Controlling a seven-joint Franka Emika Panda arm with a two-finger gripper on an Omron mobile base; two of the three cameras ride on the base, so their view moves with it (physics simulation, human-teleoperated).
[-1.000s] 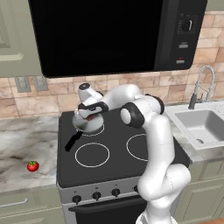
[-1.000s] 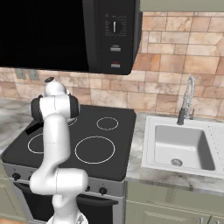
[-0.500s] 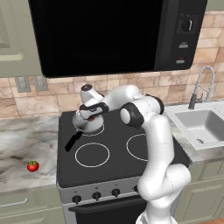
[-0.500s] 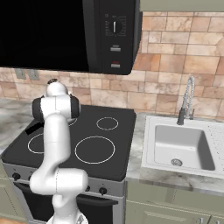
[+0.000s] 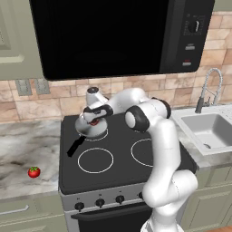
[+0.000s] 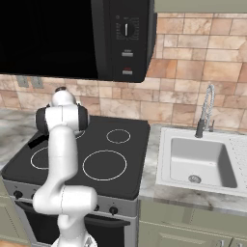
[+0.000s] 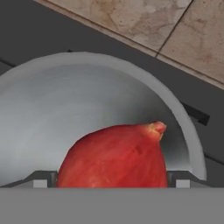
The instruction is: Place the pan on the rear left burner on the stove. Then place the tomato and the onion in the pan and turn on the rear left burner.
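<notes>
Pan: the pan [image 5: 90,128] is round, of shiny grey metal, with a straight black handle going to the lower left; it sits on the rear left burner [image 5: 100,135] at the middle left of the left base view; its smooth curved wall fills the hand view.
Onion: the onion [image 7: 114,158] is a smooth red-pink ball with a small pointed tip; it is low in the hand view, over the pan bowl; its lower part is cut off.
Hand: the hand [image 5: 94,121] is clamped on the onion, just above the pan; it has sunk a little lower than before.
Tomato: the tomato [image 5: 33,171] lies on the marbled bench [image 5: 27,152], left of the stove [image 5: 118,154], well apart from the pan.
Hidden: in the right base view the arm covers the pan.
</notes>
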